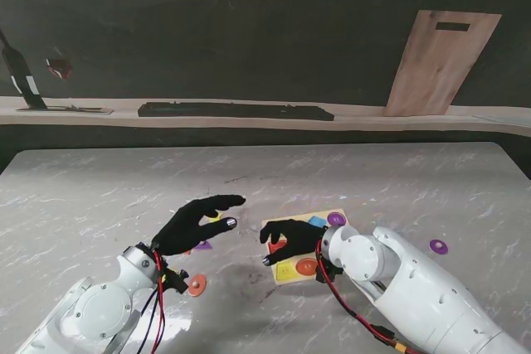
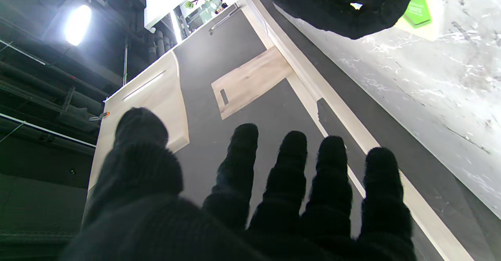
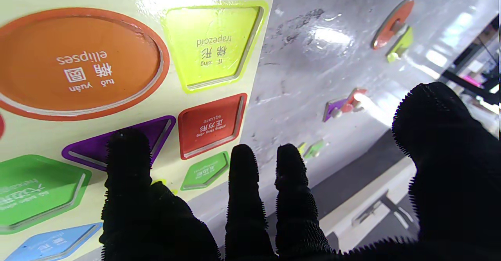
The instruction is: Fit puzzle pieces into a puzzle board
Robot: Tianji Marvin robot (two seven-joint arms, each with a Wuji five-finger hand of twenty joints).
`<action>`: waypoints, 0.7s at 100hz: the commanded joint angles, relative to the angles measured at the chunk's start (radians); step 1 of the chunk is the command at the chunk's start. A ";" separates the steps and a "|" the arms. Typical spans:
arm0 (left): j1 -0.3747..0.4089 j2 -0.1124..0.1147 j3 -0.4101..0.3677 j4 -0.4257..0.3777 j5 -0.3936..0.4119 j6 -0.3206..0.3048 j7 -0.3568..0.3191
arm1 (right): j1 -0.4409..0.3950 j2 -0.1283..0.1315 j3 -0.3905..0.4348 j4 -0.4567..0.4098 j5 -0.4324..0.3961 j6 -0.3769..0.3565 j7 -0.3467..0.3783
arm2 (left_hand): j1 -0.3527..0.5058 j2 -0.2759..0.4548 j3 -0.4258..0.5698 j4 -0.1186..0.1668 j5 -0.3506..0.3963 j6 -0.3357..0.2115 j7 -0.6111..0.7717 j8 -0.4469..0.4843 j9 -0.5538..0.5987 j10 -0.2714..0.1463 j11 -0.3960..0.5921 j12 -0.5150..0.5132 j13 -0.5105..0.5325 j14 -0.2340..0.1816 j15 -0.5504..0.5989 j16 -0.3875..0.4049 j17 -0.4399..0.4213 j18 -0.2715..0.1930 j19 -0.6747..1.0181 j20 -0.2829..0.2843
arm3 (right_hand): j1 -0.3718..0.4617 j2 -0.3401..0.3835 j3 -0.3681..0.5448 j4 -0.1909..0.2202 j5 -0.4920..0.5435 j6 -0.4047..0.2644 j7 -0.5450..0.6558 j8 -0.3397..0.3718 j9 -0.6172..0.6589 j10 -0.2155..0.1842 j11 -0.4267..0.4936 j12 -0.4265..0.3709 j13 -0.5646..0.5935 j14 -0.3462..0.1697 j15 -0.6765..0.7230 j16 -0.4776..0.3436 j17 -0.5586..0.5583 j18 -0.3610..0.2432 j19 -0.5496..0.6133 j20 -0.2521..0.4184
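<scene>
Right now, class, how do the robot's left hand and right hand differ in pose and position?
The left hand is lifted over loose puzzle pieces on the table, left of the puzzle board, fingers stretched out; the right hand hangs over the puzzle board with fingers curled downward. The left wrist view looks at the far wall; the right wrist view looks at the board's recesses. Both wear black gloves and hold nothing.

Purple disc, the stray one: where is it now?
In the stand view the purple disc lies alone on the table's right side, right of the right arm and well clear of the puzzle board.
</scene>
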 commanded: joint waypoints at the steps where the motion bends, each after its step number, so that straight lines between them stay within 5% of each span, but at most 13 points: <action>1: 0.001 0.004 0.000 -0.001 0.004 0.006 0.001 | -0.067 -0.014 -0.016 0.009 0.024 0.006 0.010 | 0.012 0.029 -0.038 -0.010 0.010 -0.001 0.007 0.012 0.014 0.005 0.005 0.011 0.023 0.001 0.011 0.017 -0.006 0.011 0.022 0.019 | 0.030 0.012 -0.030 0.018 -0.041 0.014 -0.006 -0.017 -0.041 0.026 0.015 -0.011 0.210 -0.322 1.180 0.091 0.084 -0.029 0.032 -0.028; 29: 0.027 -0.016 -0.013 -0.015 0.162 0.067 0.141 | -0.164 -0.016 0.097 -0.070 0.008 -0.085 -0.061 | 0.046 -0.013 -0.040 -0.010 0.026 0.022 0.015 0.014 0.010 0.025 0.021 0.019 0.007 0.011 0.028 0.023 -0.007 0.018 0.077 0.029 | 0.030 0.010 -0.042 0.016 -0.036 0.004 -0.018 -0.058 -0.045 0.039 -0.047 -0.111 0.166 -0.308 1.029 -0.021 0.026 -0.061 -0.036 -0.154; 46: 0.021 0.007 -0.004 -0.039 0.193 0.139 0.043 | -0.220 -0.025 0.162 -0.114 -0.006 -0.145 -0.133 | 0.046 -0.036 -0.035 -0.006 -0.003 0.037 0.008 0.014 -0.019 0.020 0.046 0.047 -0.023 -0.002 0.053 0.046 -0.026 -0.011 0.140 0.046 | 0.026 0.006 -0.039 0.013 -0.023 0.001 -0.029 -0.073 -0.034 0.040 -0.049 -0.120 0.158 -0.311 1.004 -0.035 0.020 -0.073 -0.051 -0.181; 70: -0.098 0.029 0.122 0.024 0.278 0.216 -0.046 | -0.257 -0.035 0.244 -0.130 -0.065 -0.264 -0.233 | 0.120 -0.074 -0.012 0.003 -0.023 0.091 0.069 0.069 -0.068 0.026 0.152 0.185 -0.075 -0.002 0.142 0.137 -0.048 -0.024 0.304 0.121 | 0.019 0.006 -0.036 0.012 -0.010 -0.039 -0.063 -0.101 -0.032 0.008 -0.095 -0.142 0.098 -0.349 0.961 -0.048 -0.065 -0.124 -0.108 -0.209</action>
